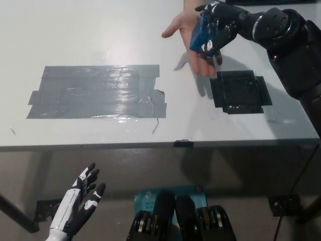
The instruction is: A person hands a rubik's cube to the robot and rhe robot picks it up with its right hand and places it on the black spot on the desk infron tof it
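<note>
Right robot hand (219,29) grips cube (202,35) above white desk (100,40).

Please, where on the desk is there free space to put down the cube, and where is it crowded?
The black spot is bare, and so is the white desk around the grey tape patch. It is crowded at the far right: the right hand wraps the Rubik's cube over the person's hand. The left hand rests open below the desk.
</note>
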`<act>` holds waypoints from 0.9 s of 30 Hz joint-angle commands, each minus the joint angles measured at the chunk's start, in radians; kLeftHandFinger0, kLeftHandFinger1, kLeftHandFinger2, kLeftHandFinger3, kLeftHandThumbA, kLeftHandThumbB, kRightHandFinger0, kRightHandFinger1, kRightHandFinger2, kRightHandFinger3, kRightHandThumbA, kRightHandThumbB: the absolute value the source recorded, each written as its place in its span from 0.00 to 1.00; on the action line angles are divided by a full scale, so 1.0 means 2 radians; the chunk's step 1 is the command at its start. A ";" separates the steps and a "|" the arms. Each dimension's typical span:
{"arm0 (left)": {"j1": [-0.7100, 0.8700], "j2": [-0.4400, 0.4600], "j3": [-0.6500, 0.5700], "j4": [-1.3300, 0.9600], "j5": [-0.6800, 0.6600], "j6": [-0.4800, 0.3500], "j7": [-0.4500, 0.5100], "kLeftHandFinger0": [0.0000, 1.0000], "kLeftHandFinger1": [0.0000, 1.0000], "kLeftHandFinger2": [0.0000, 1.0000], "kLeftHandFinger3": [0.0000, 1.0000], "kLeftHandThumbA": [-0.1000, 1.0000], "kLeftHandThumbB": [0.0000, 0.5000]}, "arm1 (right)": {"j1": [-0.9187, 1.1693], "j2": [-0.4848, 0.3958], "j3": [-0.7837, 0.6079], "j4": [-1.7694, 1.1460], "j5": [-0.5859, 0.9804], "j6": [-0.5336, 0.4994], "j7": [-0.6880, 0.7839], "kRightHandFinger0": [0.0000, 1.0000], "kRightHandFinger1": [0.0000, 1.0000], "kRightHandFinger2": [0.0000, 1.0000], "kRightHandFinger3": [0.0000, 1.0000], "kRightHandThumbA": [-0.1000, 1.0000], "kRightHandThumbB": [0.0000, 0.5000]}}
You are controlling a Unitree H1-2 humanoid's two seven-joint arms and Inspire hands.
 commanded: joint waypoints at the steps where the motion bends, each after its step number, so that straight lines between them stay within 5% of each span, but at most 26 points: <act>1: -0.004 0.005 0.000 -0.018 0.002 0.002 -0.006 1.00 1.00 1.00 1.00 0.80 0.39 | -0.047 -0.001 0.013 0.003 -0.029 -0.032 -0.015 0.79 0.77 0.69 0.52 0.00 0.53; 2: -0.007 0.006 0.001 -0.015 0.000 -0.001 -0.005 1.00 1.00 1.00 1.00 0.80 0.39 | -0.048 -0.005 0.018 0.007 -0.034 -0.048 -0.016 0.40 0.49 0.49 0.43 0.00 0.48; 3: -0.008 0.006 0.001 -0.015 0.001 0.000 -0.005 1.00 1.00 1.00 1.00 0.81 0.41 | -0.047 -0.006 0.015 0.010 -0.030 -0.056 -0.019 0.11 0.37 0.59 0.57 0.00 0.46; 4: -0.009 0.006 0.001 -0.014 0.000 -0.001 -0.005 1.00 1.00 1.00 1.00 0.81 0.41 | -0.047 -0.006 0.013 0.013 -0.028 -0.058 -0.020 0.05 0.47 0.85 0.76 0.00 0.45; 6: -0.010 0.006 0.002 -0.013 -0.001 -0.003 -0.006 1.00 1.00 1.00 1.00 0.81 0.41 | -0.046 -0.007 0.006 0.014 -0.024 -0.063 -0.022 0.13 0.72 1.00 0.94 0.00 0.40; 9: -0.009 0.005 0.002 -0.014 -0.001 0.000 -0.005 1.00 1.00 1.00 1.00 0.82 0.41 | -0.046 -0.010 0.004 0.010 -0.026 -0.061 -0.023 0.33 0.94 1.00 1.00 0.00 0.37; 11: -0.009 0.004 0.002 -0.014 -0.001 -0.003 -0.004 1.00 1.00 1.00 1.00 0.83 0.39 | -0.046 -0.012 0.002 0.006 -0.027 -0.060 -0.025 0.40 0.93 1.00 1.00 0.00 0.38; 16: -0.010 0.003 0.004 -0.005 -0.002 -0.014 -0.001 1.00 1.00 1.00 1.00 0.84 0.34 | -0.046 -0.012 -0.010 -0.007 -0.031 -0.042 -0.037 0.38 0.89 1.00 1.00 0.00 0.41; 20: -0.012 0.002 0.001 -0.003 0.000 -0.015 -0.002 1.00 1.00 1.00 1.00 0.86 0.35 | -0.043 -0.022 -0.015 -0.021 -0.035 -0.053 -0.038 0.37 0.88 1.00 1.00 0.00 0.32; 27: -0.010 0.003 0.002 -0.009 -0.001 -0.008 -0.003 1.00 1.00 1.00 1.00 0.87 0.33 | -0.038 -0.039 -0.013 -0.029 -0.048 -0.040 -0.034 0.20 0.71 1.00 1.00 0.00 0.33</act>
